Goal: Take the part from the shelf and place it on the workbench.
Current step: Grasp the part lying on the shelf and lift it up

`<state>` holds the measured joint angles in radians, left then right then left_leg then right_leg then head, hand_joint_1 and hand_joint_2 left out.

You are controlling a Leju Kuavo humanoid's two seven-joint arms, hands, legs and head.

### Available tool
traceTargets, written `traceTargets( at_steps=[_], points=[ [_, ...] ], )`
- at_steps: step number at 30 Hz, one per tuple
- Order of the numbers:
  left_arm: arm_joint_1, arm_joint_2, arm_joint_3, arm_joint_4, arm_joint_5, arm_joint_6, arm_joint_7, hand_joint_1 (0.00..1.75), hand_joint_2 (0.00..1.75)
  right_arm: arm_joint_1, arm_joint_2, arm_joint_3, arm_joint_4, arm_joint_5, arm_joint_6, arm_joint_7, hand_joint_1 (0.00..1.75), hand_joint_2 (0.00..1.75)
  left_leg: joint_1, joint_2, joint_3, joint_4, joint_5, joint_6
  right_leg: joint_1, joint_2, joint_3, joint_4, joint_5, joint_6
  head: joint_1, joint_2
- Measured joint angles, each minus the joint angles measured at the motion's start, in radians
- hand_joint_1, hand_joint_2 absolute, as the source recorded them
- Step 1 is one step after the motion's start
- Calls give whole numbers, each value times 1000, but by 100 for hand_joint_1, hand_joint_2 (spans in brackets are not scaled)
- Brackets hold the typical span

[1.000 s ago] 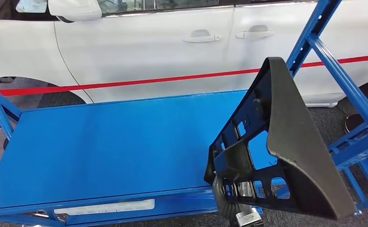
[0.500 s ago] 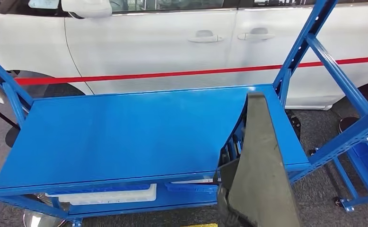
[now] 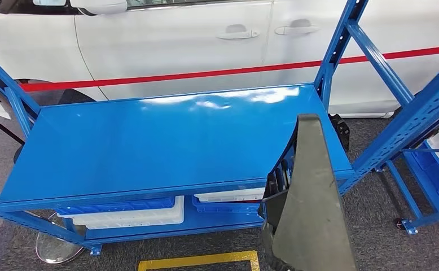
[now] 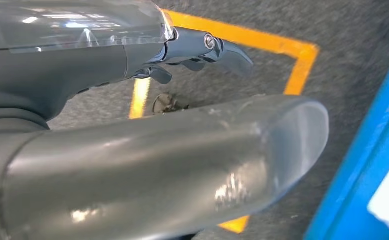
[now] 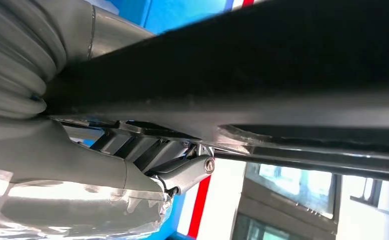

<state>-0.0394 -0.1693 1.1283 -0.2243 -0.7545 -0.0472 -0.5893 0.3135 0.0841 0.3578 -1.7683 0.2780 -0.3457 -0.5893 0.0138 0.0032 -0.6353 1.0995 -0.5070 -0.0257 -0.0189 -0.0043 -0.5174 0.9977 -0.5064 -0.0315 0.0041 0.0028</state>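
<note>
The part [image 3: 310, 217] is a large black plastic panel, standing on edge low at the right of the head view. It overlaps the front right corner of the blue workbench top [image 3: 149, 141]. My right hand [image 5: 67, 165] grips the part [image 5: 262, 75] from below, its fingers [image 5: 185, 170] curled under the ribbed side. In the head view the part hides most of that hand. My left hand [image 4: 132, 145] hangs over the floor with nothing in it, thumb and fingers [image 4: 207, 47] apart.
A white car [image 3: 178, 39] behind a red belt stands just behind the workbench. Blue shelf uprights [image 3: 398, 124] rise at the right. White and blue bins [image 3: 127, 212] sit under the bench. Yellow floor tape [image 3: 200, 261] lies in front, and a round metal disc [image 3: 53, 248] at the bench's left leg.
The whole view has shifted, so the camera moved; the bench now shows whole with its lower bins. The part turned from showing its ribbed face to edge-on.
</note>
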Motion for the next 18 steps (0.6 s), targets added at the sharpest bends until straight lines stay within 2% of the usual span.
traceTargets(
  at_steps=[2,3,4,5,6,7,8,9,10,12,13,14,15,17,18],
  points=[
    [0,0,0,0,-5,0,8,0,0,0,1,0,0,0,4,2,175,175,0,0,-27,122,-91,-6,4,-1,-26,2,20,-6,-3,0],
    [-1,0,0,0,-7,0,15,0,0,0,1,0,0,0,6,2,175,175,0,0,-31,170,-109,-7,6,-2,-39,4,29,-7,-3,0],
    [-1,0,0,0,-10,0,23,0,0,0,1,0,0,-1,9,3,175,175,0,0,-21,189,-102,-7,8,-3,-53,7,38,-6,-3,0],
    [-1,0,0,0,-12,0,30,0,0,0,1,0,0,-1,11,4,175,175,0,0,6,171,-77,-4,10,-4,-67,11,46,-5,-3,0],
    [-1,0,0,0,-13,0,36,0,0,0,1,0,0,-1,12,4,175,175,-1,0,48,122,-47,1,11,-4,-80,15,53,-4,-3,0],
    [-2,2,1,0,-14,0,41,0,0,0,1,0,0,-1,12,5,175,175,-3,0,100,50,-31,8,12,-3,-91,20,60,-2,-3,0],
    [-3,3,2,0,-16,0,44,0,0,1,1,0,0,-1,12,4,175,175,-5,-1,149,-25,-27,15,14,-3,-98,24,66,2,-2,0],
    [-4,4,3,0,-17,0,47,0,0,1,1,0,0,-1,12,4,175,175,-9,-1,182,-79,-31,21,14,-4,-102,26,72,7,-2,0],
    [-5,6,3,0,-18,1,48,0,0,1,1,0,0,-1,12,4,175,175,-13,-2,200,-113,-38,27,13,-5,-104,26,80,13,-4,0],
    [-5,6,5,0,-19,1,52,0,0,1,2,-1,-1,-1,12,4,175,175,-14,-1,196,-127,-25,37,12,-6,-106,22,95,26,-7,0],
    [-5,6,5,0,-19,1,54,0,0,2,2,-1,-1,0,12,3,175,175,-12,1,189,-132,-14,44,11,-5,-110,26,87,32,-9,0],
    [-5,6,6,0,-20,1,56,0,0,3,3,-1,-2,2,12,2,175,175,-9,3,180,-136,-1,51,11,-3,-118,44,59,36,-7,0],
    [-5,6,7,0,-20,1,58,0,0,4,2,-1,-2,6,12,0,175,175,-6,6,168,-140,12,57,10,-1,-129,80,14,40,-6,0],
    [-4,6,10,0,-22,0,61,0,0,5,2,-1,-2,16,13,-5,175,175,-8,9,139,-138,34,63,7,1,-156,194,-86,47,-2,0],
    [-3,6,12,0,-23,0,62,0,0,6,2,-1,-2,21,13,-7,175,175,-8,10,124,-135,45,62,5,2,-163,249,-108,51,-1,0]
  ],
)
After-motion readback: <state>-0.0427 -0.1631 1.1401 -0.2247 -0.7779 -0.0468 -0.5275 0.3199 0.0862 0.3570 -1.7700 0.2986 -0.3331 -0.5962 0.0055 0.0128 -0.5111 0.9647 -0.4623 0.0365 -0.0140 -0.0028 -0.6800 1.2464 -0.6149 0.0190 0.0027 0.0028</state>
